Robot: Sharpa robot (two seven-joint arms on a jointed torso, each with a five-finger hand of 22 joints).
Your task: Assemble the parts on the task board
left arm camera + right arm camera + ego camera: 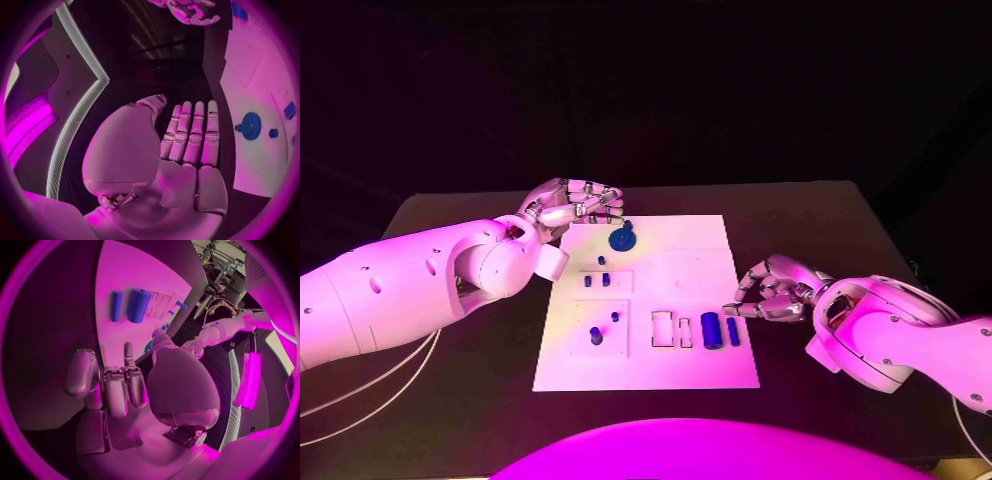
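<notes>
Parts (711,329) look small, stiff, light and likely slippery: pinch the cylinder across its sides. Left robot hand (574,205) and right robot hand (769,290) both hold nothing, the left part open, the right with fingers curled.

We are seeing the right hand (125,390) holding nothing, fingers partly curled | the task board (125,270) is lying beyond its fingertips | 2 blue parts, a thin rod (116,305) and a thicker cylinder (138,305), are lying side by side on it | the left arm (222,330) is reaching in beyond.
</notes>
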